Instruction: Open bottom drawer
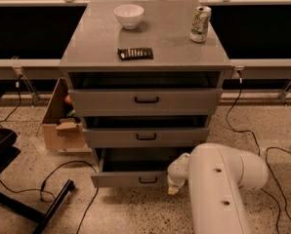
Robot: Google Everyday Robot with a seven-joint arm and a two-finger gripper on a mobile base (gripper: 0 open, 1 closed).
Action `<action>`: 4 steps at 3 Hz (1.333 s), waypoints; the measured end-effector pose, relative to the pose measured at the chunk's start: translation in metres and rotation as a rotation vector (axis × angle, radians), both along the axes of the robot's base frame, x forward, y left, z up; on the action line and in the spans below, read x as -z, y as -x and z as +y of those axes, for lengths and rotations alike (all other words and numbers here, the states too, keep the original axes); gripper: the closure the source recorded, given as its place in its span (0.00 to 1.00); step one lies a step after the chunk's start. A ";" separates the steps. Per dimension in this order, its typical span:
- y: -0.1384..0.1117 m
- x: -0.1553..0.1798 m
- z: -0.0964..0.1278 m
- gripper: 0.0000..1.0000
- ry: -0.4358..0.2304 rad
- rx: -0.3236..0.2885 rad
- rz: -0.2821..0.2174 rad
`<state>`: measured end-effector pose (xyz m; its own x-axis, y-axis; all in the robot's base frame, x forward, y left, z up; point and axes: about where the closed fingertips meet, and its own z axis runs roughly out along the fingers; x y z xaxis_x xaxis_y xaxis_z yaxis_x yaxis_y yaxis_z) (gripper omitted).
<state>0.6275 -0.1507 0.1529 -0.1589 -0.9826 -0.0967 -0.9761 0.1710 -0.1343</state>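
The grey cabinet (145,57) has three drawers. The bottom drawer (131,178) is pulled out well past the two above it, its dark inside showing, with a small black bar handle (148,180) on its slim front. The middle drawer (146,136) and the top drawer (145,100) stand slightly out. My white arm (221,189) comes up from the bottom right. Its gripper (175,179) is at the right end of the bottom drawer's front, close to the floor.
On the cabinet top are a white bowl (129,15), a soda can (200,24) and a dark flat packet (135,53). A cardboard box (62,123) stands at the cabinet's left. A black chair base (18,199) and cables (62,179) lie on the floor.
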 end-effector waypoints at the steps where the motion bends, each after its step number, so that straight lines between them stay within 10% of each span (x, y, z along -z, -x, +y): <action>1: -0.001 -0.005 0.000 0.73 0.000 0.000 0.000; 2: -0.002 -0.013 -0.011 1.00 0.007 0.008 -0.010; 4: 0.008 -0.018 -0.024 1.00 0.020 0.027 -0.025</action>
<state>0.6194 -0.1752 0.1706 -0.1834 -0.9796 -0.0816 -0.9673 0.1947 -0.1623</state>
